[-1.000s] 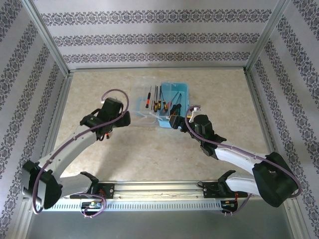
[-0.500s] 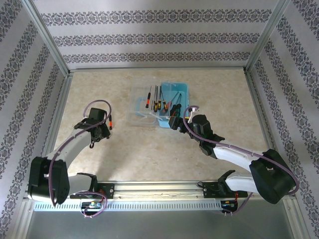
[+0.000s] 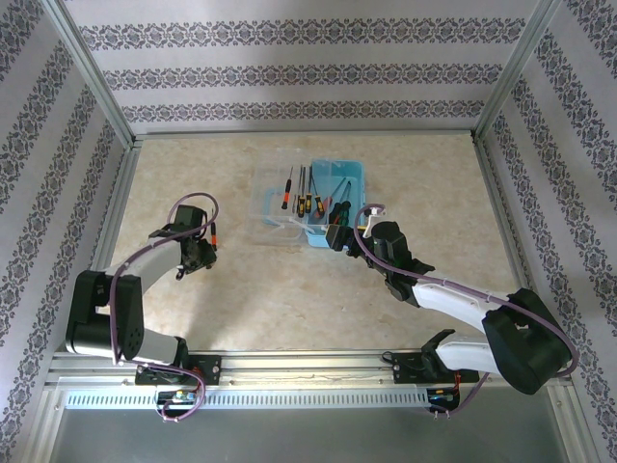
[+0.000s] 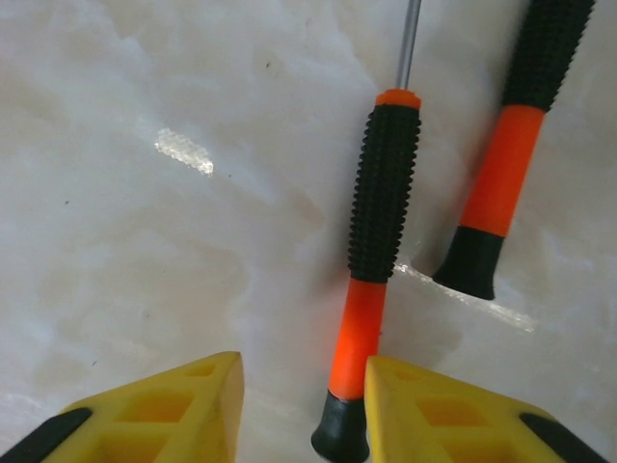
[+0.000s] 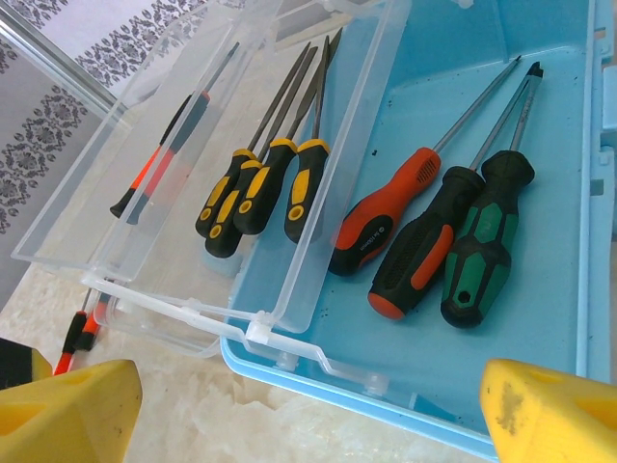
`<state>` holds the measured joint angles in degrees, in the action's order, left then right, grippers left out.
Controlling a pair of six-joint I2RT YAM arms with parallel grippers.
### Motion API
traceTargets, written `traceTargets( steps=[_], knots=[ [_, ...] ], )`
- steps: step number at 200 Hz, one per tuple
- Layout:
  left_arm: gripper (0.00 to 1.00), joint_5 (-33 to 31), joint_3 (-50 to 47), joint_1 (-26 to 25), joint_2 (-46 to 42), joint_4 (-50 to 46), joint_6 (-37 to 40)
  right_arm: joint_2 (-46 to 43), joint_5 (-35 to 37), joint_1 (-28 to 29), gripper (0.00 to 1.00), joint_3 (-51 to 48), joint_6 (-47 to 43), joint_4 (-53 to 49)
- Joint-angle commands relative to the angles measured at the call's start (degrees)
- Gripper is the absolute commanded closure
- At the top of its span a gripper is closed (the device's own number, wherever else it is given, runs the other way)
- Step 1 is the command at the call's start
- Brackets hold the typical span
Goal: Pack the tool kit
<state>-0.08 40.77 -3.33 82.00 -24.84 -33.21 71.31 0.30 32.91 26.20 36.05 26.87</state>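
While a slim orange-and-black screwdriver point(image 4: 381, 241) lay loose on the desk point(image 3: 289, 289) at the left of the top view, a second screwdriver point(image 4: 501, 164) just to its right, the left hand point(image 4: 304, 410) hovered low over it, parted and holding nothing, the butt end between its fingertips. Picking up a stray tool seemed the step in hand; next the hand would need to settle lower and close squarely on that handle. At centre, the tool kit point(image 3: 352, 174) held other drivers point(image 5: 381, 227), the right hand point(image 3: 335, 238) spread wide and empty at its near edge.

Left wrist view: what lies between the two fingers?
Left wrist view shows the butt end of a black-and-orange screwdriver on the table there, close to one finger of the open left gripper.
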Motion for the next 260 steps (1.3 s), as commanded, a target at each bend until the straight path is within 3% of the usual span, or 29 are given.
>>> traceTargets(
  steps=[1, 83, 138, 260],
  knots=[
    [0.64, 1.4, 1.4, 1.2, 1.4, 1.8, 1.0, 0.1, -0.9, 0.8, 0.1, 1.4, -0.5, 1.7],
    [0.65, 3.7, 0.7, 1.9, 3.5, 3.5, 2.4, 0.9, -1.0, 0.8, 0.09, 1.7, -0.5, 1.8],
    [0.78, 3.7, 0.3, 1.9, 2.6, 3.6, 2.5, 1.0, -0.9, 0.8, 0.1, 1.7, -0.5, 1.8],
    [0.9, 4.5, -1.5, 1.9, 0.6, 3.4, 2.9, 0.8, -0.8, 0.9, 0.1, 1.6, -0.5, 1.8]
  ],
)
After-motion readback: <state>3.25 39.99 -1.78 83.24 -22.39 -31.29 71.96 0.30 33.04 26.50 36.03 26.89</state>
